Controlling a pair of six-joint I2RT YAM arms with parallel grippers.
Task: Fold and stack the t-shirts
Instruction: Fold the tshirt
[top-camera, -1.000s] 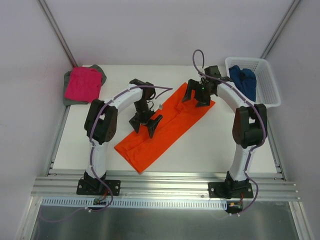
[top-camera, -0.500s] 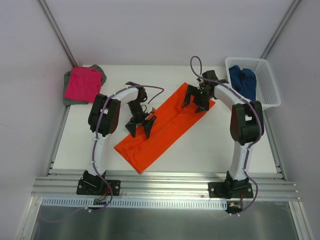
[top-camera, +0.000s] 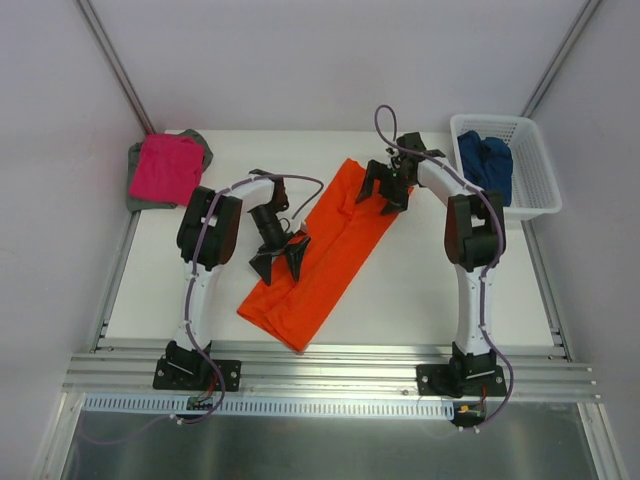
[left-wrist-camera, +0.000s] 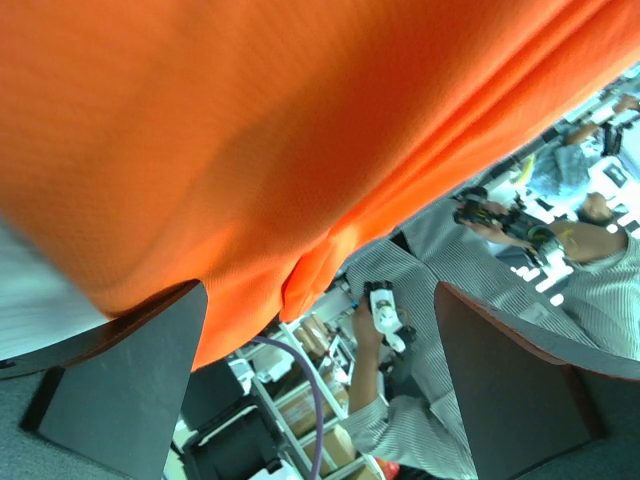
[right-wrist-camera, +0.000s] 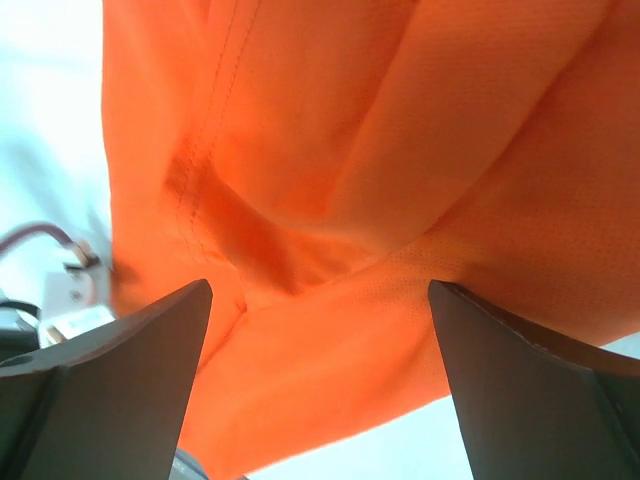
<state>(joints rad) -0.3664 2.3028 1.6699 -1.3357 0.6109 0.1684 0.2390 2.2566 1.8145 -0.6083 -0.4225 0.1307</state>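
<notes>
The orange t-shirt (top-camera: 325, 250), folded into a long strip, lies slantwise across the table's middle. My left gripper (top-camera: 281, 262) stands open at the strip's left edge, nearer its near end. In the left wrist view orange cloth (left-wrist-camera: 260, 140) fills the top above the spread left gripper (left-wrist-camera: 320, 395). My right gripper (top-camera: 382, 193) is open over the strip's far end, and its wrist view has creased orange cloth (right-wrist-camera: 350, 200) between the wide fingers (right-wrist-camera: 120, 370). A magenta t-shirt (top-camera: 165, 167) lies folded on a grey one (top-camera: 136, 193) at the far left corner. The dark blue t-shirt (top-camera: 487, 165) sits in the basket.
A white lattice basket (top-camera: 538, 190) stands at the far right corner of the white table (top-camera: 430, 290). A metal rail (top-camera: 330, 365) runs along the near edge by the arm bases. Purple cables loop over both arms.
Both grippers have come down, staying open. The orange strip has turned with them: its far end moved left and its near end slid slightly right, so it lies steeper.
</notes>
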